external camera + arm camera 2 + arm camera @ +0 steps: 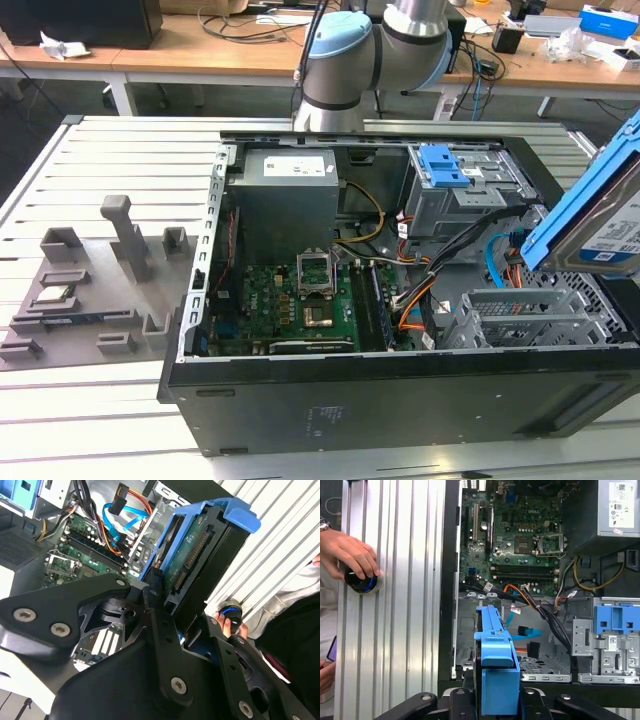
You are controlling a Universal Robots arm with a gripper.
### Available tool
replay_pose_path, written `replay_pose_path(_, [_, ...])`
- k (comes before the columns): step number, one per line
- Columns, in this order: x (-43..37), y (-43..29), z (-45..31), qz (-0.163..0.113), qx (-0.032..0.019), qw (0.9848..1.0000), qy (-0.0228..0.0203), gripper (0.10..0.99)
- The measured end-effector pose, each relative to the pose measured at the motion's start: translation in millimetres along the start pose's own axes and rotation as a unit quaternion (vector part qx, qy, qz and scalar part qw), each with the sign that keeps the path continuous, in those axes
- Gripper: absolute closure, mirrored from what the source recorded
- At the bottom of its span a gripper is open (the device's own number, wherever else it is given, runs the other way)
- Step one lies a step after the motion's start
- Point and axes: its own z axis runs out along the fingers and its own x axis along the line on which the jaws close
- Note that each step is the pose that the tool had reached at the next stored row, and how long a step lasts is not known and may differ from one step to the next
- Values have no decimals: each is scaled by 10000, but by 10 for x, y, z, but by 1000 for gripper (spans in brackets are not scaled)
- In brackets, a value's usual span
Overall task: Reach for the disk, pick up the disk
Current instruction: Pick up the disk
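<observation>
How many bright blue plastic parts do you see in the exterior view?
2. One is the blue latch on the drive cage inside the computer case. The other is the blue frame of the disk, raised at the exterior view's right edge. Others may be hidden.

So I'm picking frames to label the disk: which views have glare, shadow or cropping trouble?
In the exterior view, the disk is cut off by the exterior view's right edge, evenly lit. In the second wrist view, the gripper looms dark, shading the disk's underside; the slatted table is glaringly bright. In the first wrist view, lighting is even, the disk seen edge-on.
</observation>
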Motion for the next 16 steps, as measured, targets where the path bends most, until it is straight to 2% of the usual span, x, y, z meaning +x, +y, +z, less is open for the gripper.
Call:
replay_pose_path(4, [102, 1, 23, 0, 0, 10000, 0, 725])
replay_pose_path(13, [229, 3, 62, 0, 0, 10000, 0, 725])
replay_pose_path(16, [272, 3, 101, 0, 0, 10000, 0, 725])
